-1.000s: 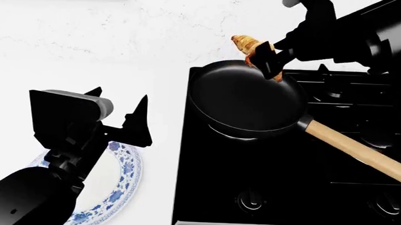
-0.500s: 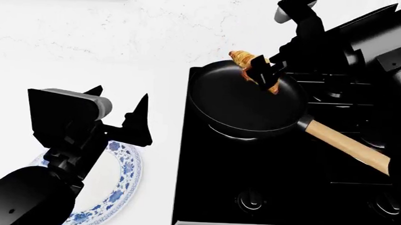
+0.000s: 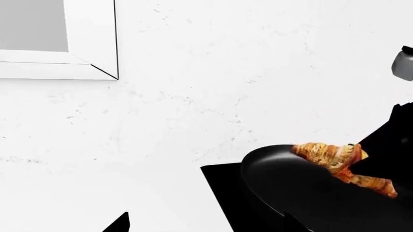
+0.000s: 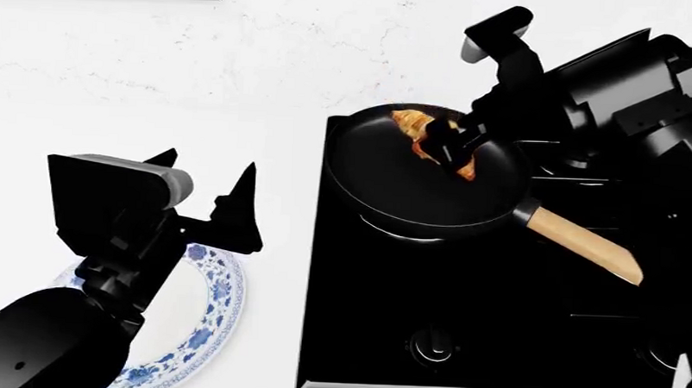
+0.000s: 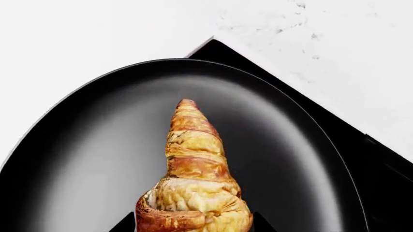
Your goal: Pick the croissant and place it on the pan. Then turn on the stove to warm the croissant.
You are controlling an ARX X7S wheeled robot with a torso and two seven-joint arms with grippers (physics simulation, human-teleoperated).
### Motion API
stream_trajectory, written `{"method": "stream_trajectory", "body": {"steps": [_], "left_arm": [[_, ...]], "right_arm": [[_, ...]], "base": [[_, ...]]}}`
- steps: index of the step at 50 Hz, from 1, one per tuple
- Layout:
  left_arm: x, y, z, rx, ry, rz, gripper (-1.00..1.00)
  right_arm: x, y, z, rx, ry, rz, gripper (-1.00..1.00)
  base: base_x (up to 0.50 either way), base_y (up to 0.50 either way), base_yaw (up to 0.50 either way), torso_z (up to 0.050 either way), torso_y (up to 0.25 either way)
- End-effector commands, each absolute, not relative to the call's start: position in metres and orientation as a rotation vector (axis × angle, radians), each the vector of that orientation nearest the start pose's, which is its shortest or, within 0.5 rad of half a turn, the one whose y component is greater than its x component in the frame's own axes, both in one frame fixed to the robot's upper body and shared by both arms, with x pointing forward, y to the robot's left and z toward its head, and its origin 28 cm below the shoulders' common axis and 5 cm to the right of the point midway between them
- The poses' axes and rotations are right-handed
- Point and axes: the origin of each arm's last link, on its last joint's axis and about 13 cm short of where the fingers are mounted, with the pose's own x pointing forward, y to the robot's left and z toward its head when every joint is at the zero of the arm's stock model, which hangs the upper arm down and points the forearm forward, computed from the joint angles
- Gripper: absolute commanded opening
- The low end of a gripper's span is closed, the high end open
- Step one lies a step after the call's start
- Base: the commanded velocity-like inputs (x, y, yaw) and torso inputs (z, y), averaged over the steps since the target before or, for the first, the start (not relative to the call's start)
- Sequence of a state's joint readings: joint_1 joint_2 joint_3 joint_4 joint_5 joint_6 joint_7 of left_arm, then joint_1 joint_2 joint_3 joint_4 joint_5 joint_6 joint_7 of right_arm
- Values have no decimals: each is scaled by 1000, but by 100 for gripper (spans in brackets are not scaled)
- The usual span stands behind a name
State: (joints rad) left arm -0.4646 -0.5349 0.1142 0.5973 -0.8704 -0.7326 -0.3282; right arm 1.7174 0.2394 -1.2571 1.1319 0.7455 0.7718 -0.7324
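Currently the right arm reaches in from the far right, wrist angled down over the pan. Right gripper is clenched on the croissant, holding it over the pan's far half; contact with the pan surface can't be confirmed. Pan sits on the stove, wooden handle pointing right and toward the robot. Left arm is bent low at near left, left gripper spread wide, holding nothing, above the plate.
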Motion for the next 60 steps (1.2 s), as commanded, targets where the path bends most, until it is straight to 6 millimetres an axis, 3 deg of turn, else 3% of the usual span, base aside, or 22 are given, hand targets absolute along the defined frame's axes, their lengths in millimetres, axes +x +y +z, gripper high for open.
{"method": "stream_trajectory", "body": {"steps": [1,14,15,48,60], "left_arm": [[235,238,193,-47,-120,-259,100],[235,238,192,-49,-118,-258,100],[236,238,192,-49,-117,-257,100],[236,237,194,-56,-122,-267,100],[234,235,195,-58,-131,-277,100]], "right_arm": [[413,-162,303,-373,623,612,-100],[413,-160,299,-382,640,624,-100],[413,-160,299,-381,642,630,100],[404,-157,313,-409,602,629,100],[389,-154,319,-423,605,619,100]], "base": [[0,0,0,0,0],[0,0,0,0,0],[0,0,0,0,0],[0,0,0,0,0],[0,0,0,0,0]]}}
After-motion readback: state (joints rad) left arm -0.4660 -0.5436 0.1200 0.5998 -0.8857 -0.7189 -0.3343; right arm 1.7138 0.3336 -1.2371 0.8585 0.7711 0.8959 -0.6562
